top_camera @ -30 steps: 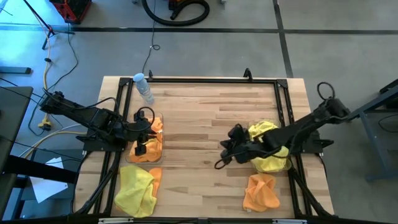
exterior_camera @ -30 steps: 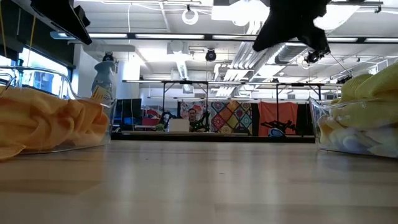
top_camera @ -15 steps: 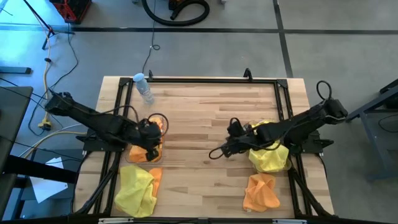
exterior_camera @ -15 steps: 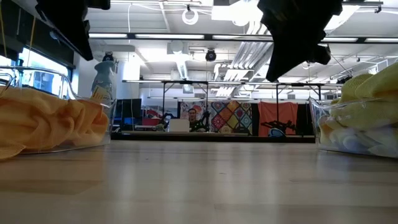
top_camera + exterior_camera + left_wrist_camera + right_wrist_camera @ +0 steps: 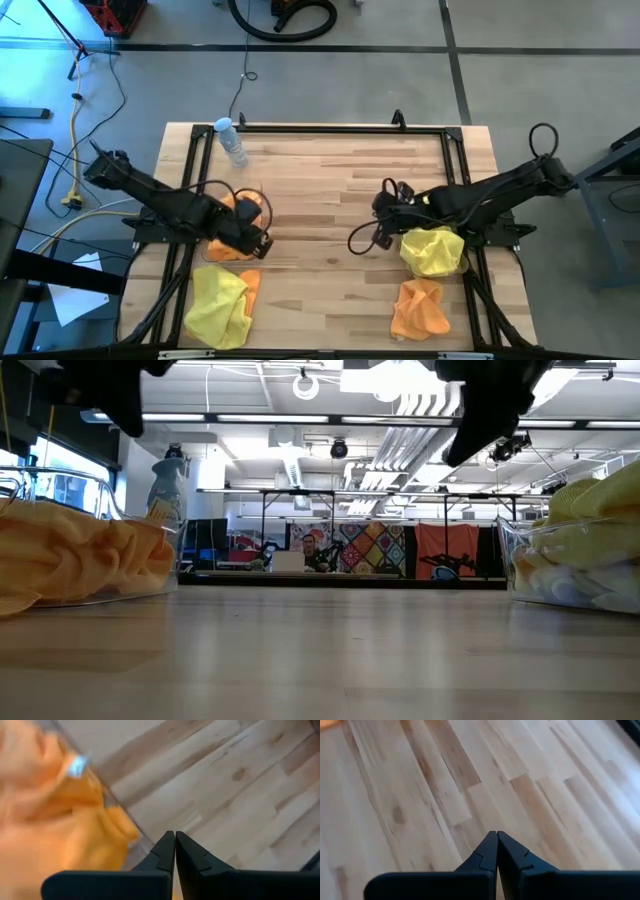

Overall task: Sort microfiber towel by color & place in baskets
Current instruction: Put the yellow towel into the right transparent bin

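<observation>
A: High view? B: Left gripper (image 5: 262,240), fingers together, at the orange-filled basket (image 5: 236,222) near the bench's (image 5: 330,170) left edge; right gripper (image 5: 381,208) beside the yellow-filled basket (image 5: 432,250), right edge. Loose towels (image 5: 222,305) at the front; centre bare.
A: Wrist views? B: Both pairs pressed shut, empty.

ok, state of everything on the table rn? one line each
left end effector: shut, empty, beside the orange basket
right end effector: shut, empty, over bare wood
left basket: holds orange towels
right basket: heaped with yellow towels
loose yellow-and-orange pile: unsorted
loose orange towel: unsorted
water bottle: standing upright
</observation>
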You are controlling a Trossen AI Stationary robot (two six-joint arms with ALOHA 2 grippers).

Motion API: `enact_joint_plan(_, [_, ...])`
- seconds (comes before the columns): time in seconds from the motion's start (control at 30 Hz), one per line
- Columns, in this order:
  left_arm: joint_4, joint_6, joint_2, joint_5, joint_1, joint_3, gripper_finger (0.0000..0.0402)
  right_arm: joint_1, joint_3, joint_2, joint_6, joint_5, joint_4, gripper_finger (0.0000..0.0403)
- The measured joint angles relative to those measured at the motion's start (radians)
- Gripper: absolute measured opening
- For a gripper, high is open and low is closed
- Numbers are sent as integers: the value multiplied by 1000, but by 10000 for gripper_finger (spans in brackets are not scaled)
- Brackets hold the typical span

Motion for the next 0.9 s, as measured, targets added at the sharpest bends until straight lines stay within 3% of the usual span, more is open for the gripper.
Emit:
enact_joint_plan(0.23, [-38, -413, 33, -1, -180, 0, 0, 0, 0, -41, -101, 0, -83, 0])
enact_joint_plan(0.47, [-88, -810, 174, 52, -357, 44, 0, -5, 0, -49, -121, 7, -118, 0])
enact_joint_plan(0.7, [-190, -815, 329, 167, -355, 193, 0, -6, 0, -49, -176, 11, -119, 0])
enact_joint_plan(0.9, [-162, -820, 372, 290, -355, 206, 1, -6, 0, -49, -200, 11, -119, 0])
